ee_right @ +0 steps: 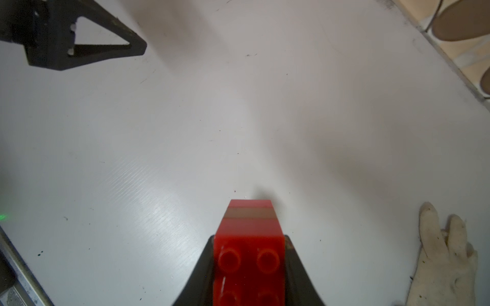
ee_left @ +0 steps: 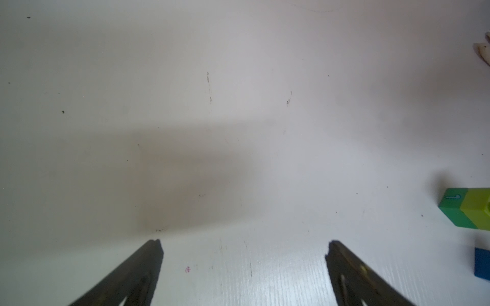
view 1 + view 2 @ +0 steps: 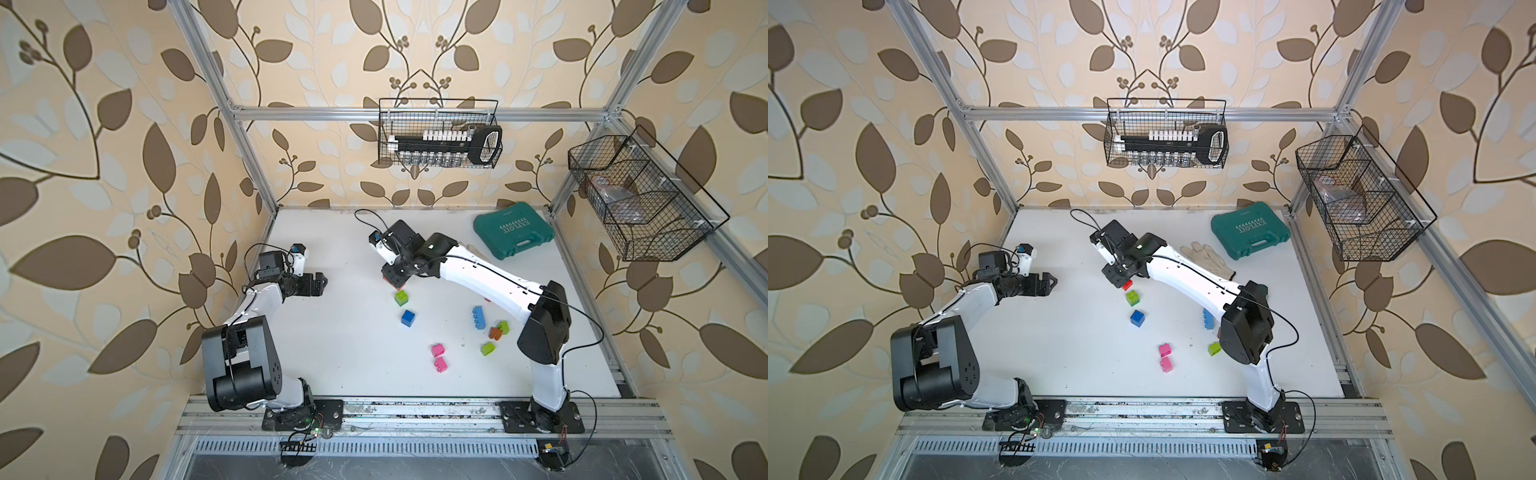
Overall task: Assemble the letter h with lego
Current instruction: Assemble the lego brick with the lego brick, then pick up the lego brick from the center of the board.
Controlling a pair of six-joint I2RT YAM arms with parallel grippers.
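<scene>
Red studded plastic brick (image 1: 249, 220) clamped in right gripper (image 1: 249, 239), just beside lime-and-green stacked brick (image 3: 401, 297). Left gripper (image 2: 244, 246) splayed wide, empty, well apart from that stack. Seemingly placing; next: seat squarely, release, fetch another.

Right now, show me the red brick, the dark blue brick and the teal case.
red brick (image 1: 249, 247): right wrist view, studded face.
dark blue brick (image 3: 408, 317): a top view, top face.
teal case (image 3: 513, 232): a top view, lid.
</scene>
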